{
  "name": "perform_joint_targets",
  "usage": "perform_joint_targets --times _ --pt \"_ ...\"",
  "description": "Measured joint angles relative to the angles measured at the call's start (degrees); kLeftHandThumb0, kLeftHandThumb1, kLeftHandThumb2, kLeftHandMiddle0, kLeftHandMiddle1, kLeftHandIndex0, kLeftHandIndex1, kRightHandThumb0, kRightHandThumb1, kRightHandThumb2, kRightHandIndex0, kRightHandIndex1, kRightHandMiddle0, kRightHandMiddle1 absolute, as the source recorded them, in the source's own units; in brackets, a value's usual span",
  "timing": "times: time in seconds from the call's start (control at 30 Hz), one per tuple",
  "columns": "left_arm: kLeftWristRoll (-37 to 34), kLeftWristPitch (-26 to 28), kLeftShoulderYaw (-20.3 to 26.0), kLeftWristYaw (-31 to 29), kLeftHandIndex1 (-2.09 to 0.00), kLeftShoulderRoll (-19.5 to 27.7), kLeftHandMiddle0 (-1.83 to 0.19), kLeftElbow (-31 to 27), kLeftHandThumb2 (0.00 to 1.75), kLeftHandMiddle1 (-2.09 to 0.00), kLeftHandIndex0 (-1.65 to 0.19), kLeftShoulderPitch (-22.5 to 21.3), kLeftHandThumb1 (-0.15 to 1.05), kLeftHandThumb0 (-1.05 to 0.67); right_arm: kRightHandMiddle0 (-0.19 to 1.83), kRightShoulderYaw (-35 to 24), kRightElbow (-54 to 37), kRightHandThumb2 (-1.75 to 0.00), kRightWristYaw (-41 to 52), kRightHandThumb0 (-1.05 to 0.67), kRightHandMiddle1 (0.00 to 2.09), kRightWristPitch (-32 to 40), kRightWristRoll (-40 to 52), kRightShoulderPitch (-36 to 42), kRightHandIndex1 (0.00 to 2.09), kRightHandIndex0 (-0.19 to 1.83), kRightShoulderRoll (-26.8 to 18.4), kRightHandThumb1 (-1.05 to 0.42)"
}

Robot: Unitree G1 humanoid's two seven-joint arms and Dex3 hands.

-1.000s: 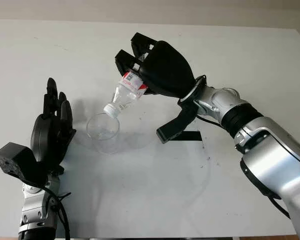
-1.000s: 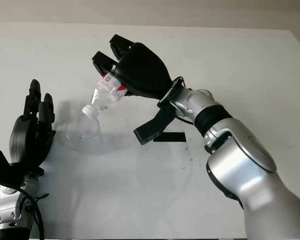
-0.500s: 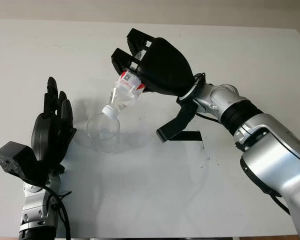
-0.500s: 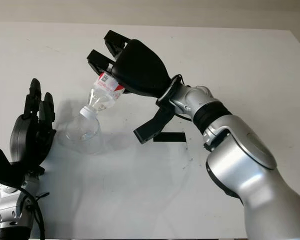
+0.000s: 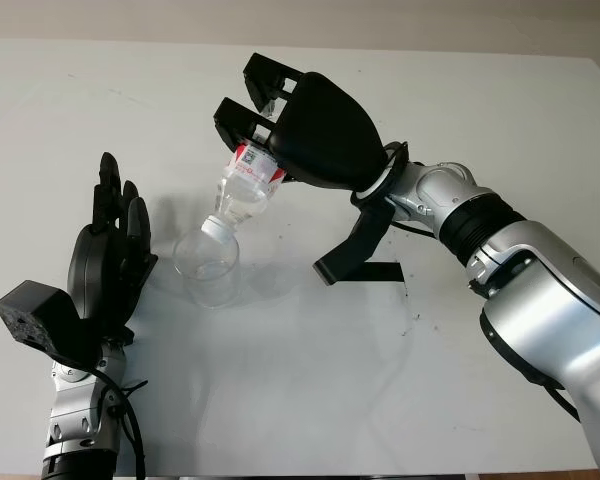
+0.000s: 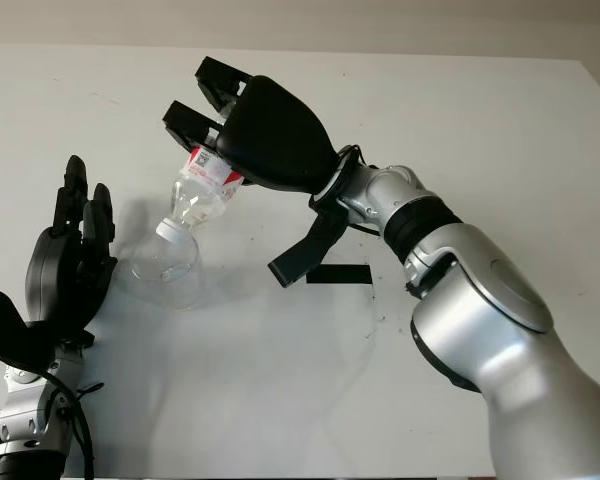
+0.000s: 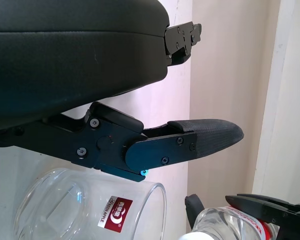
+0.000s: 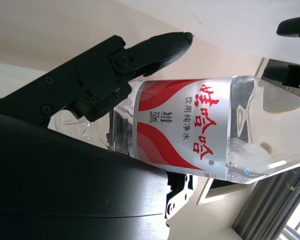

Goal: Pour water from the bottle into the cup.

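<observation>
Left eye view puts your right hand (image 5: pixel 280 135) in the upper middle of the frame, fingers closed round the bottle (image 5: pixel 242 187), which is tipped steeply with its white cap end pointing down at the rim of the clear cup (image 5: pixel 207 266). The cup stands on the white surface (image 5: pixel 300 380) at centre left. Your left hand (image 5: pixel 108 262) is open at lower left, just beside the cup and holding nothing. A black strip of tape (image 5: pixel 375 271) lies on the surface right of the cup.

Right eye view gives you the same scene: bottle mouth (image 6: pixel 167 229) at the cup's rim, with no stream that you can make out.

Left wrist view shows the cup near the frame's bottom, with a red label (image 7: pixel 115 220) on its wall, and the bottle's neck at lower right.

Right wrist view shows the bottle's red and white label (image 8: pixel 190 130) clamped between the hand's fingers (image 8: pixel 140 50) and its palm.

You are in the pouring step, I judge. Whether the white cap is still on is not clear. Next, keep the mouth over the cup and steepen the tilt slowly, ready to steady the cup.
</observation>
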Motion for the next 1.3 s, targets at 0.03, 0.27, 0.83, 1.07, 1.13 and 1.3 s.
perform_joint_targets --times 0.03,0.27,0.83,1.07,1.13,1.3 --pt "0.0 0.0 0.0 0.0 0.0 0.0 0.19 0.0 0.57 -0.01 0.19 0.0 1.05 -0.74 0.8 -0.6 0.3 -0.33 0.6 -0.5 2.09 -1.0 1.4 0.1 2.09 1.15 0.3 -1.05" --pt "0.0 0.0 0.0 -0.2 0.0 0.1 0.19 0.4 0.58 0.0 0.19 -0.3 1.05 -0.75 0.88 -13.6 1.6 -0.32 18.8 -0.39 2.09 -11.4 22.5 5.1 2.09 1.22 3.2 -1.05" --pt "-0.6 -0.1 1.1 -1.5 0.0 0.2 0.19 0.7 0.59 -0.01 0.19 -0.2 1.05 -0.75 0.87 -41.3 -17.3 -0.51 71.8 -0.37 2.09 3.0 66.2 28.0 2.09 1.18 8.6 -1.05" --pt "-1.3 -0.1 1.6 -2.2 0.0 0.3 0.19 0.8 0.59 0.0 0.19 0.1 1.05 -0.75 0.85 -45.8 -39.3 -0.51 81.2 -0.41 2.09 23.3 74.9 41.4 2.09 1.18 8.2 -1.05" --pt "-1.4 -0.2 1.5 -2.5 0.0 0.3 0.19 0.9 0.6 0.0 0.19 0.1 1.05 -0.75 0.83 -46.8 -45.2 -0.49 81.6 -0.42 2.09 28.0 75.9 44.8 2.09 1.16 8.0 -1.05" --pt "-1.5 -0.2 1.6 -2.7 0.0 0.3 0.19 1.0 0.6 0.0 0.19 0.1 1.05 -0.75 0.74 -48.1 -56.1 -0.48 82.3 -0.42 2.09 33.4 76.6 52.0 2.09 1.11 7.0 -1.05"
